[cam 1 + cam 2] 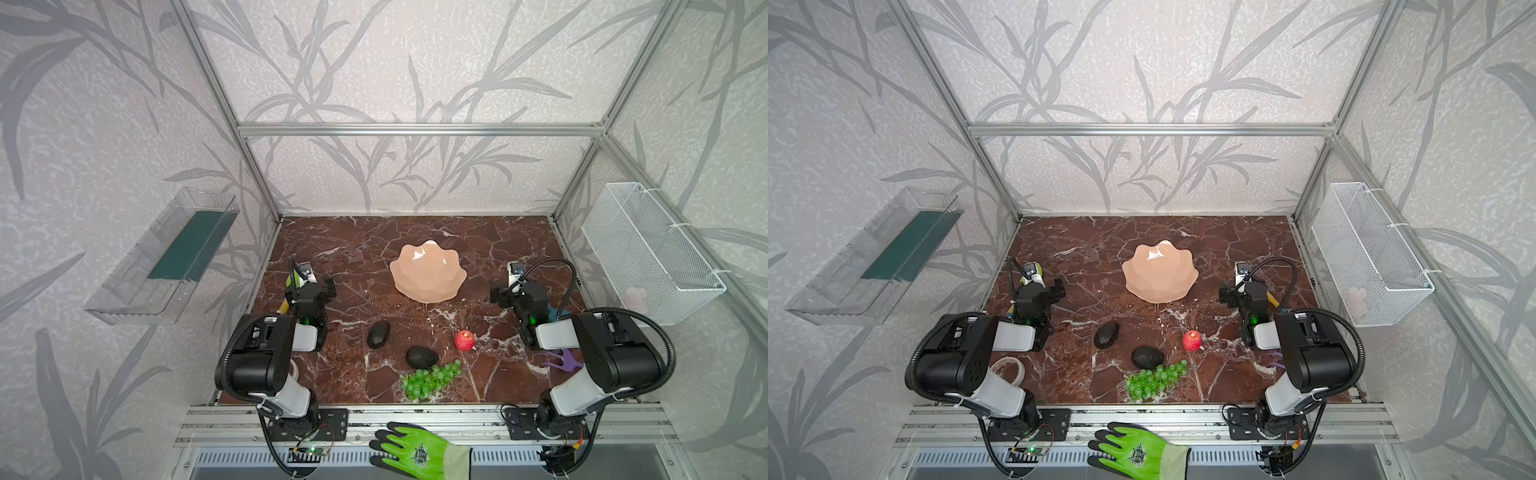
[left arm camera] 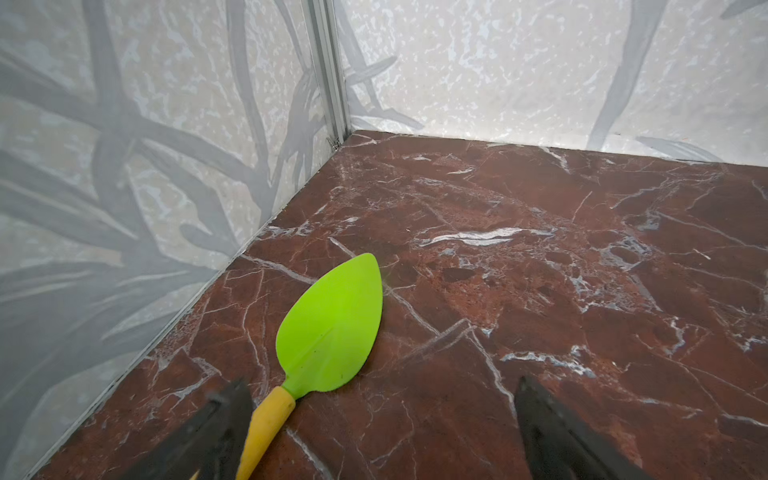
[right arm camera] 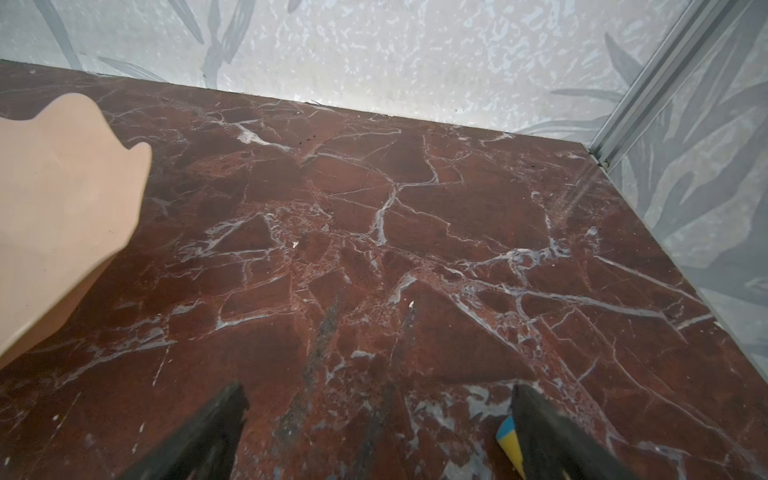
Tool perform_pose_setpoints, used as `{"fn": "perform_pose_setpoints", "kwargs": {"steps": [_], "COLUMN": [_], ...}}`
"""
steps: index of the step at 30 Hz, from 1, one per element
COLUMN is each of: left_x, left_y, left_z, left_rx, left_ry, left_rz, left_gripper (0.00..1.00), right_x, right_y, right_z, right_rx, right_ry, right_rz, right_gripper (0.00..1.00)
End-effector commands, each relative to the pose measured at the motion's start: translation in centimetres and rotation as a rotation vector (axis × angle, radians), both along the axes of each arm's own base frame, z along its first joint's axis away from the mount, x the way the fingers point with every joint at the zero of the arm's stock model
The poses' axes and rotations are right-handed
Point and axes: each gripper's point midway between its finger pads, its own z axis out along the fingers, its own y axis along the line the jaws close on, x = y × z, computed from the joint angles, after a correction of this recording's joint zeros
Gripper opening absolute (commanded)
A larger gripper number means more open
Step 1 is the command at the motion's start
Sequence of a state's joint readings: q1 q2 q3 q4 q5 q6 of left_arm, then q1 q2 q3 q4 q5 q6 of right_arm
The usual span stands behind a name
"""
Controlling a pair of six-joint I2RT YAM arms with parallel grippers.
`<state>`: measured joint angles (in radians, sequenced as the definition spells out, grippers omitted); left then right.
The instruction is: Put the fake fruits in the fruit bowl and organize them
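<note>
Red-brown marble with white veins makes up the table [image 1: 353, 249], boxed in by walls papered with grey leaves. A white wire basket [image 1: 648, 253] hangs on the right wall and a clear plastic tray [image 1: 162, 257] on the left wall, both off the table. The fruit bowl [image 1: 428, 272], glossy peach-pink with a wavy rim, stands upright in the middle of the table toward the back wall in both top views. Its outer wall also shows at the edge of the right wrist view [image 3: 62, 208]. The left gripper [image 2: 380, 388] hangs low by the left wall, released, its jaws spread wide with only marble between them. A toy trowel [image 2: 332, 328] with a lime-green blade lies flat on the table, and its yellow handle runs just beside one finger [image 2: 232, 411]; whether they touch I cannot tell. The right gripper [image 3: 380, 390] is likewise released and holds nothing, poised over bare table to the right of the bowl, well apart from it. A green glove [image 1: 419, 451] rests on the front rail between the two arm bases. All the fruit lies on the table in front of the bowl, outside it. The grapes [image 1: 430, 380], a light-green bunch, sit nearest the front edge. The right avocado [image 1: 421, 357] lies just beside them on the bowl's side, and the left avocado [image 1: 378, 334] is near it, further left. The red apple [image 1: 464, 340] stands to the right of both. A purple toy rake [image 1: 563, 360] lies partly hidden under the right arm.
</note>
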<state>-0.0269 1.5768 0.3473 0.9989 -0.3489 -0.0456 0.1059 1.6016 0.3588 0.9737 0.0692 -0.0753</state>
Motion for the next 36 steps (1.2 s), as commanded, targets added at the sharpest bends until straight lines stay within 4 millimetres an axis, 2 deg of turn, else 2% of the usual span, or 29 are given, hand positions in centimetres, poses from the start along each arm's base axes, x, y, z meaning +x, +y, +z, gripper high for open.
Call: {"fn": "perform_pose_setpoints", "kwargs": {"steps": [1, 27, 29, 32, 34, 35, 36], "left_x": [0.4, 0.4, 0.3, -0.8, -1.1, -1.5, -1.9], "left_y": [0.1, 0.1, 0.2, 0.7, 0.3, 0.3, 0.6], "left_z": [0.5, 0.5, 0.6, 1.4, 2.7, 3.1, 4.3], "left_rx": [0.001, -0.002, 0.001, -0.02, 0.017, 0.033, 0.051], "left_ry": [-0.012, -0.014, -0.02, -0.056, -0.099, -0.084, -0.08], "left_rz": [0.011, 0.011, 0.014, 0.052, 0.026, 0.051, 0.093], "left_gripper": [0.99, 0.99, 0.99, 0.99, 0.99, 0.99, 0.99], "right_x": [0.5, 0.5, 0.1, -0.9, -1.5, -1.6, -1.8], "right_y": [0.3, 0.4, 0.0, 0.0, 0.0, 0.5, 1.5], "right_z": [1.3, 1.4, 2.2, 5.6, 8.5, 9.6, 10.9], "right_rx": [0.003, 0.003, -0.021, -0.13, -0.037, 0.04, 0.118], "right_ry": [-0.04, -0.042, -0.07, -0.047, 0.001, 0.025, 0.039], "right_rz": [0.011, 0.015, -0.03, -0.13, -0.185, -0.183, -0.146], "right_gripper": [0.99, 0.99, 0.99, 0.99, 0.99, 0.99, 0.99]}}
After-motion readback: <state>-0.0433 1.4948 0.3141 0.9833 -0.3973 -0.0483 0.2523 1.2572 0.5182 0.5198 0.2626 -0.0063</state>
